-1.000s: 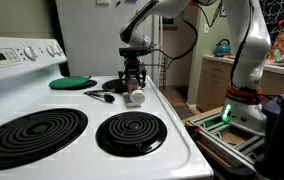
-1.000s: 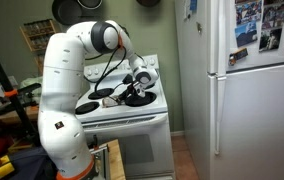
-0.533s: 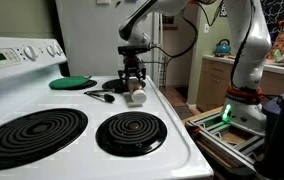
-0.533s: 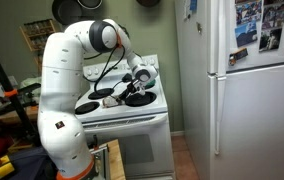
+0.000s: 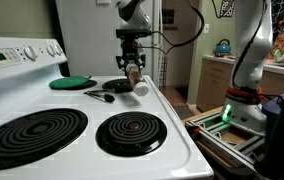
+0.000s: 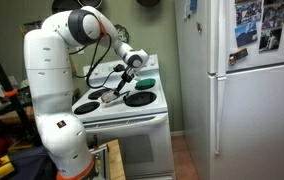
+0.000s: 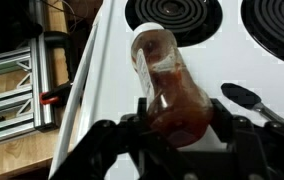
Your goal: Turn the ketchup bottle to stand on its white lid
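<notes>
White kitchen appliances are filling the scene: a tall refrigerator (image 6: pixel 252 100) is standing beside the stove-top table (image 5: pixel 172 120), whose dark coil burners (image 5: pixel 32 132) are showing in both exterior views. In an exterior view the gripper (image 5: pixel 132 66) is hanging above the far part of the table with the ketchup bottle (image 5: pixel 133 75) clamped between its jaws, clear of the surface; a black utensil (image 5: pixel 101 95) and a flat green item (image 5: pixel 72 82) are lying just beside that spot. From the refrigerator side the bottle is too small to make out, and only the arm reaching over the table is reading clearly. The wrist view is giving what the others are not: the jaws are closing snugly on the wide end of the bottle, which is pointing away from the camera toward the table at a tilt. Its body is showing dark red and glossy, with a pale label band running along one side, and the white lid (image 7: pixel 148 31) is capping the narrow far end, hanging over the table's bare edge strip near a burner.
</notes>
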`<action>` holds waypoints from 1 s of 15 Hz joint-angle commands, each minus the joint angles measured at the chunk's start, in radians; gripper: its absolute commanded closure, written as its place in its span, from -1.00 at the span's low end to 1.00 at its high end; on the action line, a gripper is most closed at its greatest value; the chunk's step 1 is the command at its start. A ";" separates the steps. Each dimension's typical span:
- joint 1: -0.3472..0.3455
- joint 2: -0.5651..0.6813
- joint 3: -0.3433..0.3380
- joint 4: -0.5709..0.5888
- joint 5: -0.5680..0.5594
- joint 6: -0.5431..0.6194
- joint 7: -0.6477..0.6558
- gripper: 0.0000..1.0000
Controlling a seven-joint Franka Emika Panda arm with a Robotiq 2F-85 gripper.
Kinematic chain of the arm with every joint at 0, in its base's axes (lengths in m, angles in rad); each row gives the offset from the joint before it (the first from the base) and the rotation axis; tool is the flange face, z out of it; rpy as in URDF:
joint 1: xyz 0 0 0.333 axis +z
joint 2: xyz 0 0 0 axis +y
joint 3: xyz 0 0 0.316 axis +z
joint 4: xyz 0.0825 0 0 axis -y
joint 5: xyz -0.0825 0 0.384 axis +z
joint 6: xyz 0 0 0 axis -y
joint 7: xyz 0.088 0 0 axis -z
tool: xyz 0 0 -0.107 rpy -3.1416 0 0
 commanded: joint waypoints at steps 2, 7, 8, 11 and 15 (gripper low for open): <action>0.032 -0.124 0.042 -0.055 -0.131 0.103 0.072 0.27; 0.057 -0.190 0.107 -0.092 -0.286 0.256 0.076 0.27; 0.061 -0.201 0.118 -0.101 -0.314 0.291 0.076 0.27; 0.065 -0.235 0.146 -0.131 -0.369 0.387 0.069 0.27; 0.064 -0.279 0.172 -0.168 -0.415 0.470 0.055 0.27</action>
